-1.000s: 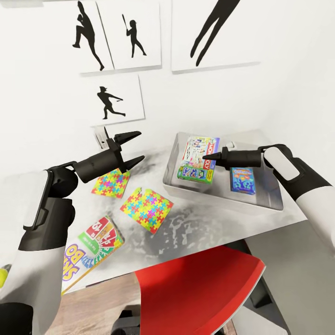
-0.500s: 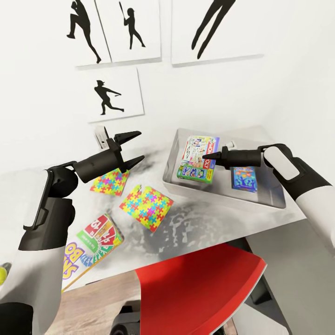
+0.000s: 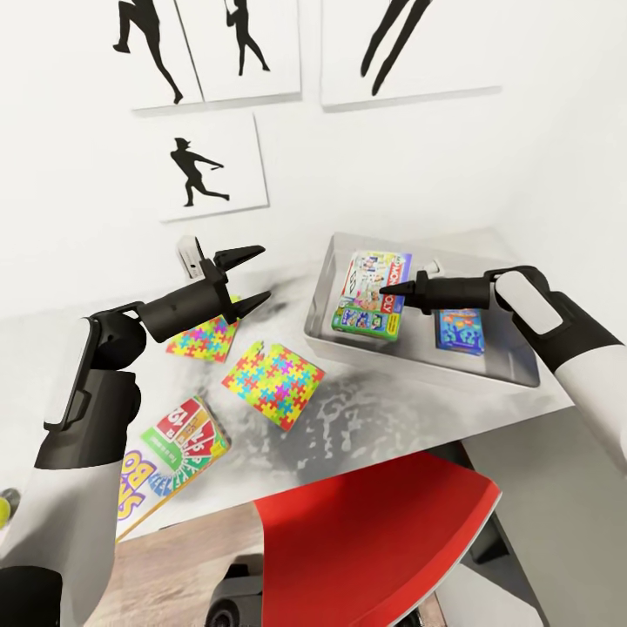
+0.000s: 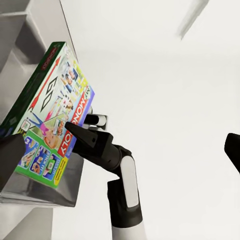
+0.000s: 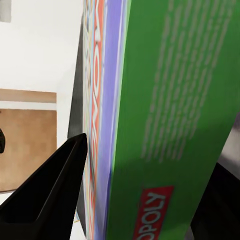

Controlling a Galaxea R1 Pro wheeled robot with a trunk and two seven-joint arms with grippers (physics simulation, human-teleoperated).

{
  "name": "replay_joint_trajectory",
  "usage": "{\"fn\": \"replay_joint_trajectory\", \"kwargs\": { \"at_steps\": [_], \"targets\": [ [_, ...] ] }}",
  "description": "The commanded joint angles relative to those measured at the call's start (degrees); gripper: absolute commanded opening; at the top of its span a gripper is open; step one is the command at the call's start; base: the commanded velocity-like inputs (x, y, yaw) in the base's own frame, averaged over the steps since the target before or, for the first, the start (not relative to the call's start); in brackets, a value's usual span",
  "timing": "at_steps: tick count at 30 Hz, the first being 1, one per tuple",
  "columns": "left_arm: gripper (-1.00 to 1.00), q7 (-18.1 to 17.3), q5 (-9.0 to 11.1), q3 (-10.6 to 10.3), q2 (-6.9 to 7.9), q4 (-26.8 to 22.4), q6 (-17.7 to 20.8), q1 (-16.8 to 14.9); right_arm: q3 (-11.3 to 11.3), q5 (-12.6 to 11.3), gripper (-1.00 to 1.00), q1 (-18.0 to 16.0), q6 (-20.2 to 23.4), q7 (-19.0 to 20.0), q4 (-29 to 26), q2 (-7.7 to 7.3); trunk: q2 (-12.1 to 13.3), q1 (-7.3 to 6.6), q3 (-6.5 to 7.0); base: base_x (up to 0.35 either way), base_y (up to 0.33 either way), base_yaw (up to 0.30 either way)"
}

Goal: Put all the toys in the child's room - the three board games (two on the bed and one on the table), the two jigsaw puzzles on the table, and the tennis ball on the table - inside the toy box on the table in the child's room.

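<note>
My right gripper [image 3: 386, 293] is shut on the white-and-green Monopoly box [image 3: 373, 293], which stands tilted on its edge inside the light-grey toy box [image 3: 509, 374]. The right wrist view has that box [image 5: 165, 125] between my fingers [image 5: 50, 200]. The small blue game box [image 3: 460, 331] lies flat in the toy box beside it. My left gripper [image 3: 263, 273] hangs open above the two jigsaw puzzles [image 3: 205, 336] [image 3: 273, 384] on the table [image 3: 392, 422]. The Skip-Bo box [image 3: 171, 455] overhangs the table's front edge. A yellow-green ball [image 3: 4, 509] peeks in beside my left arm.
A red chair [image 3: 374, 540] stands under the table's front edge, right below my arms. A small white object [image 3: 188, 253] stands against the wall behind the left gripper. Silhouette posters [image 3: 213, 165] hang on the white wall. Wood floor [image 3: 192, 557] shows left of the chair.
The room in the picture has slid a little, so the head camera moved. Both arms keep their places in the picture, but the loose toys have shifted relative to them.
</note>
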Motion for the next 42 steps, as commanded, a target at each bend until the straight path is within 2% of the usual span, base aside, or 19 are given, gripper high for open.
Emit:
{"fn": "replay_joint_trajectory", "kwargs": {
  "at_steps": [1, 42],
  "targets": [
    [1.00, 0.6, 0.6, 0.0, 0.01, 0.0, -0.1, -0.1, 0.2, 0.3, -1.00, -0.1, 0.0, 0.5, 0.0, -0.06, -0.1, 0.03, -0.18, 0.000, 0.000, 0.000],
    [1.00, 0.6, 0.5, 0.0, 0.04, 0.0, 0.0, 0.0, 0.1, 0.3, -1.00, -1.2, 0.0, 0.5, 0.0, -0.10, -0.1, 0.03, -3.95, 0.000, 0.000, 0.000]
  ]
}}
